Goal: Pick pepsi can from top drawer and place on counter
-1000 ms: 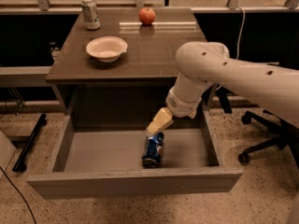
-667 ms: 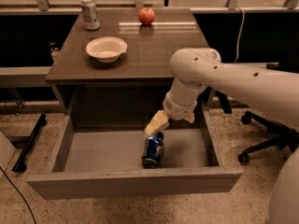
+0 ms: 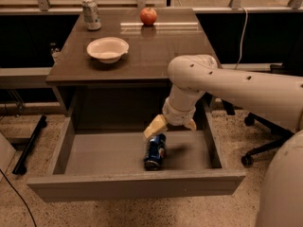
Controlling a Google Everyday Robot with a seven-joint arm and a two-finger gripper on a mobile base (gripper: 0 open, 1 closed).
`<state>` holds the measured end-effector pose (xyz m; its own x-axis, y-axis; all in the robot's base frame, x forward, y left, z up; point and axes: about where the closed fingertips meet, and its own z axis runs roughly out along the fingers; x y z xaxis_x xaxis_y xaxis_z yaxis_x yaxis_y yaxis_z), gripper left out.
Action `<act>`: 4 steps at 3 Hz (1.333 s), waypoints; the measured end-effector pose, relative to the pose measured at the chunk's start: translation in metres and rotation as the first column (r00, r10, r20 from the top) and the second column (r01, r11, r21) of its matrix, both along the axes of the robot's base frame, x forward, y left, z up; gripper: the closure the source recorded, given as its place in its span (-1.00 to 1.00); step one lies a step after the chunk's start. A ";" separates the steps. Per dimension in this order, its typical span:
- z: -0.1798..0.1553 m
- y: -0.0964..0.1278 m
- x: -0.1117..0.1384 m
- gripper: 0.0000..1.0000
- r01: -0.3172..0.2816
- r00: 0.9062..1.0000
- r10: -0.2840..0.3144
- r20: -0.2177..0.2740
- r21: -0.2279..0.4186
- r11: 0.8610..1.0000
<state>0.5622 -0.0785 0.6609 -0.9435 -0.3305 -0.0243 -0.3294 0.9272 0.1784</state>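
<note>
On the counter point(image 3: 156, 56) stand a silver can point(image 3: 91, 14), a white bowl point(image 3: 108, 48) and an apple point(image 3: 148, 16). Below, the pulled-out top drawer point(image 3: 94, 155) holds the pepsi can point(image 3: 155, 151), lying on its side. The gripper point(image 3: 173, 126) hovers just above it, fingers spread wide, holding nothing.

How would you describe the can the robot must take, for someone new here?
Look below the brown counter into the open top drawer. One small can lies on its side there, just below the gripper with its open fingers. It is the blue pepsi can, unlike the silver-green can standing on the counter's far left corner.
</note>
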 end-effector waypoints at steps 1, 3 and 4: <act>-0.015 0.004 -0.003 -0.65 0.070 0.997 -0.070 -0.041 -0.004 0.998; -0.024 0.006 -0.006 0.28 0.156 0.985 -0.157 -0.070 -0.018 0.988; -0.020 0.008 -0.007 0.74 0.171 0.983 -0.171 -0.065 -0.012 0.985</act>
<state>0.5556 -0.0706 0.6411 -0.9856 -0.1640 0.0416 -0.1535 0.9701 0.1880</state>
